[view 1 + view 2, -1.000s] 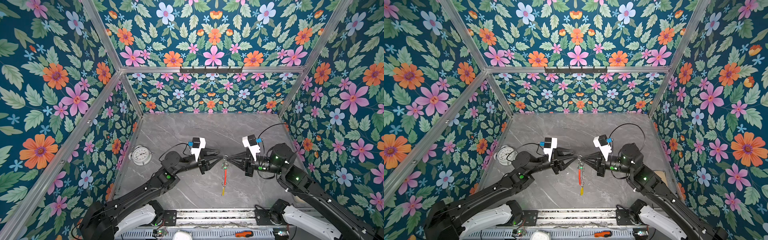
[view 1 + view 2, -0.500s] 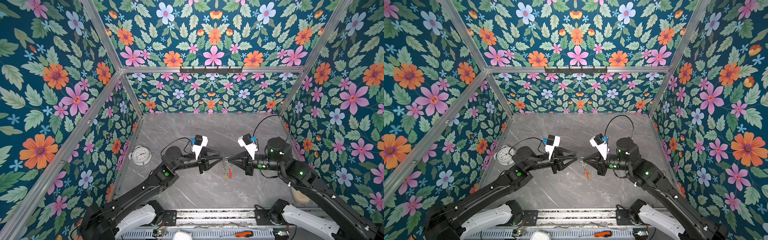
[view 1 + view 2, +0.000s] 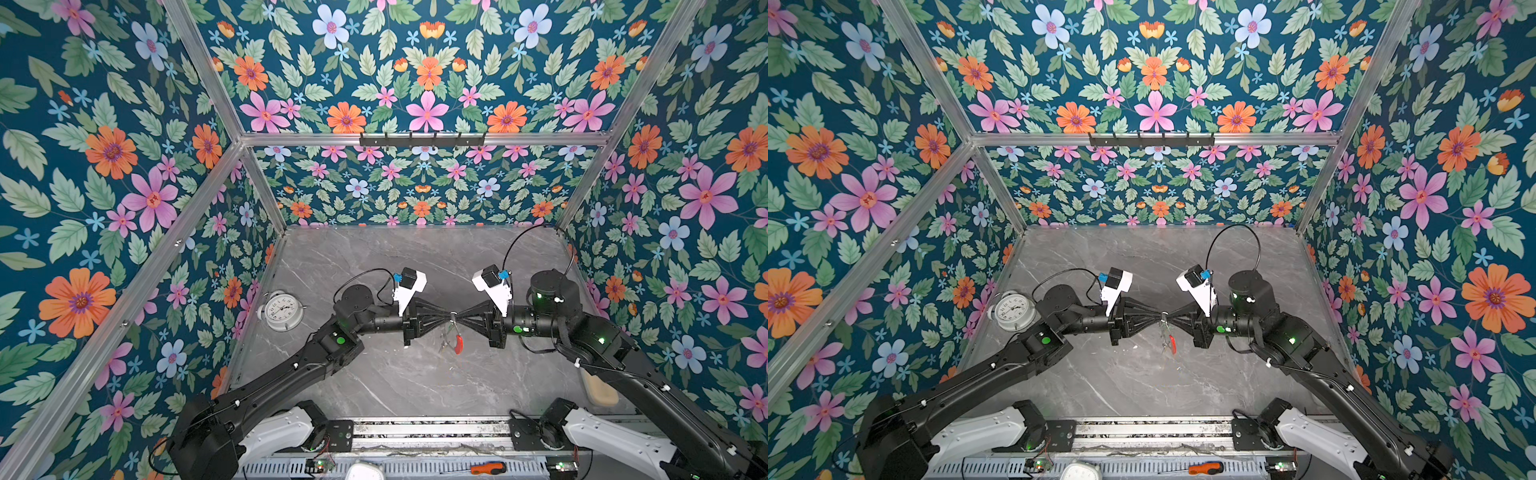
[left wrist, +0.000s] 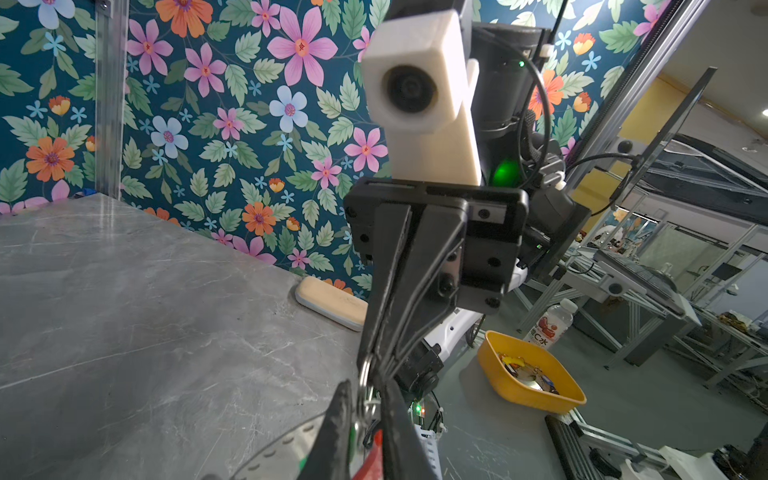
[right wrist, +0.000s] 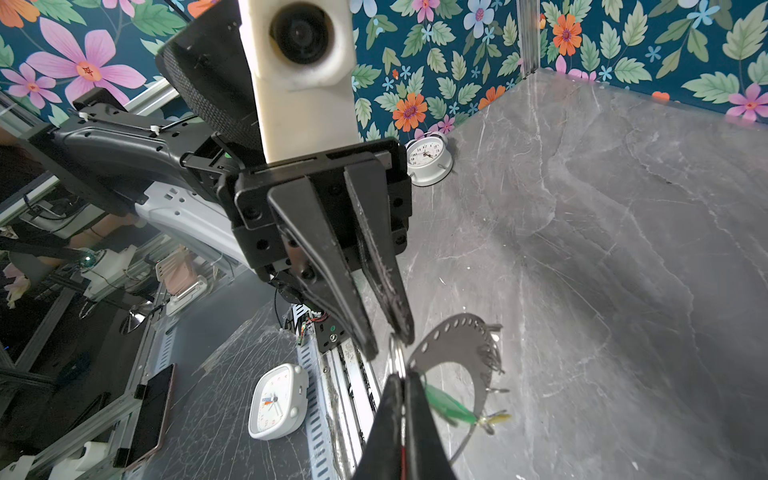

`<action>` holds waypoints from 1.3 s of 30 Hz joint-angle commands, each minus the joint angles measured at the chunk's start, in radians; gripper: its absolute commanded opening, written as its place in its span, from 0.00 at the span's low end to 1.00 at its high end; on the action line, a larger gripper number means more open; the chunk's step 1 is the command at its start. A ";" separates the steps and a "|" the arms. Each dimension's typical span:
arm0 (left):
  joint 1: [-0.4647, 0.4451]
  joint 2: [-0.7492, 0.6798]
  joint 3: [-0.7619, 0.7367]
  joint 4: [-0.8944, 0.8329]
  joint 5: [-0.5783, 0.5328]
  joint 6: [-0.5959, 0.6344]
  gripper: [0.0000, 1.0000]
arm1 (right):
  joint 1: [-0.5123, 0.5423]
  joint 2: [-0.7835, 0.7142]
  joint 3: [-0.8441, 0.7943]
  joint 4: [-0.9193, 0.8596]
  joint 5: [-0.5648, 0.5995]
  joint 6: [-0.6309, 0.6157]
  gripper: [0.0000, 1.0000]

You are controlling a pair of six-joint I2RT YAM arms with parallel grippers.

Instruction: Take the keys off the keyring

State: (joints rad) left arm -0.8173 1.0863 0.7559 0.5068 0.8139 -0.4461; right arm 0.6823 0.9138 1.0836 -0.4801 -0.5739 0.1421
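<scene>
My right gripper (image 3: 461, 319) is clamped tight on the top of the keyring (image 5: 457, 340). It hangs from my fingertips over the middle of the table (image 3: 374, 374), between my two arms. My left gripper (image 3: 445, 319) meets it tip to tip from the left. Its fingers are only narrowly apart around that same spot, and I cannot tell whether they pinch anything. By my reading, nothing is off yet: the green key (image 5: 451, 409) and the yellow key (image 5: 496, 417) both dangle from the loop's rim, just beside each other. The whole job is left: get a second firm hold, then work each key free.
</scene>
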 commanded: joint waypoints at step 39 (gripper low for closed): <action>-0.127 -0.104 -0.219 0.468 -0.566 -0.011 0.00 | 0.003 -0.167 -0.266 0.471 0.091 0.220 0.56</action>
State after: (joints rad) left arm -0.9234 0.9932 0.5404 0.9424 0.3889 -0.5159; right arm 0.6838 0.7441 0.8276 -0.0830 -0.5117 0.3370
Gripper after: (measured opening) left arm 0.050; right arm 0.554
